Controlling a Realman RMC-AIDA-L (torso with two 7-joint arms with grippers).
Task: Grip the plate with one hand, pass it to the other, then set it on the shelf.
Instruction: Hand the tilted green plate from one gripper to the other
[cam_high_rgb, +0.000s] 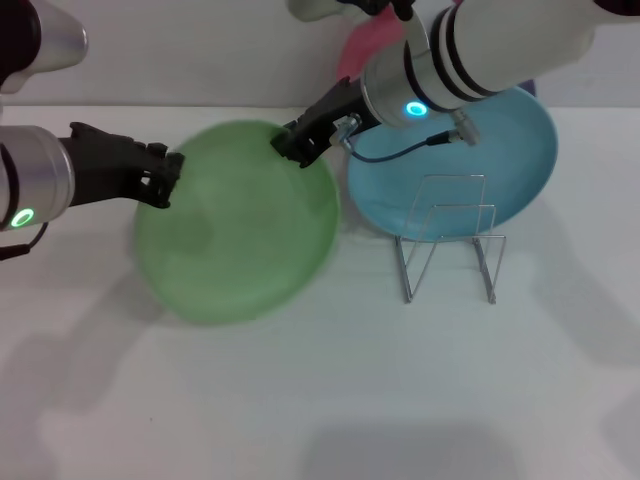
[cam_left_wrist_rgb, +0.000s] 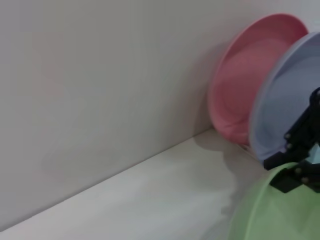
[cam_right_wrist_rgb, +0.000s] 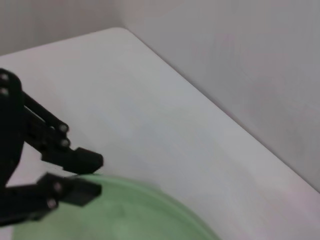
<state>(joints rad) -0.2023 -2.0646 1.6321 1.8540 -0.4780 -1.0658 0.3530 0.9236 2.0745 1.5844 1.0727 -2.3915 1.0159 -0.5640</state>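
Observation:
The light-green plate hangs tilted over the table between my two grippers. My right gripper, on the blue-lit arm, is shut on its far right rim; the right wrist view shows it pinching the plate's edge. My left gripper, on the green-lit arm, stands at the plate's left rim with its fingers apart. In the left wrist view its fingertips straddle the plate's rim with a gap. The wire shelf to the right of the plate holds plates at its back, with its front slots empty.
A turquoise-blue plate stands in the back of the shelf under my right arm. A pink plate and a lilac plate stand behind it. The white table's front half is bare.

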